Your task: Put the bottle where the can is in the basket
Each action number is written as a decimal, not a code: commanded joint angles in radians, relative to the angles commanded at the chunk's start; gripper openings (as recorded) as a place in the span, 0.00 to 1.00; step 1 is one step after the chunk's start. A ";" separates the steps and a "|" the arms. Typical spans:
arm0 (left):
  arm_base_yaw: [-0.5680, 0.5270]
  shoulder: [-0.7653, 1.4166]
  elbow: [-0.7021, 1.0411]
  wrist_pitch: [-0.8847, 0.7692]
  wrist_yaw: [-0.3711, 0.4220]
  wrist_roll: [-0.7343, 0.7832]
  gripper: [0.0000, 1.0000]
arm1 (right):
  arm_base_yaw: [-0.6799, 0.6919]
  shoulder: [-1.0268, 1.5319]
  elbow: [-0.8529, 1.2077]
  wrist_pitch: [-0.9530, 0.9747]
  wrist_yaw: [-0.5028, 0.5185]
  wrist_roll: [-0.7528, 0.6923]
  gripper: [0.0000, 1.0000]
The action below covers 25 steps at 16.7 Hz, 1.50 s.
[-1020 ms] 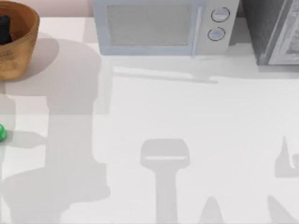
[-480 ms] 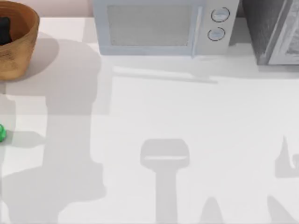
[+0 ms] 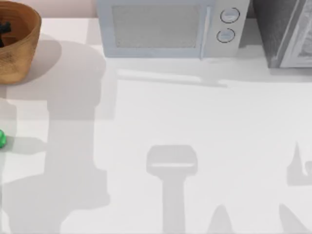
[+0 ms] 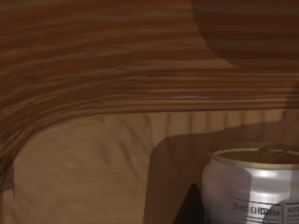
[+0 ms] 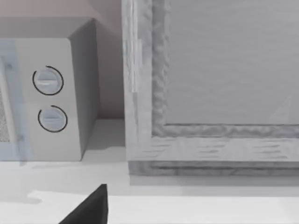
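At the top view's far left, the basket (image 3: 19, 46), a round orange-brown wicker bowl with ribbed sides, sits at the table's back corner, with a dark piece of the left gripper (image 3: 4, 30) showing inside its rim at the frame's edge. The left wrist view looks into the basket, its woven wall (image 4: 93, 70) curving overhead, and the can (image 4: 252, 186), silvery-white with a dull gold top and small printed markings, stands upright on the basket floor; a dark fingertip (image 4: 191, 207) is just beside the can, and whether the left gripper's fingers are apart or together cannot be told. Nearer the front, at the table's left edge, the bottle (image 3: 2, 139) shows as a sliver of bright green, well apart from the basket. Toward the middle at the back stands a pale microwave (image 3: 170, 27) with two round dials. Farther right is a grey cabinet (image 3: 287, 31). The right wrist view faces the microwave and cabinet, with one dark fingertip (image 5: 91, 207) at the frame's edge; the state of the right gripper cannot be told.
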 joint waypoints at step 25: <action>-0.063 -0.442 -0.600 0.259 -0.038 -0.029 0.00 | 0.000 0.000 0.000 0.000 0.000 0.000 1.00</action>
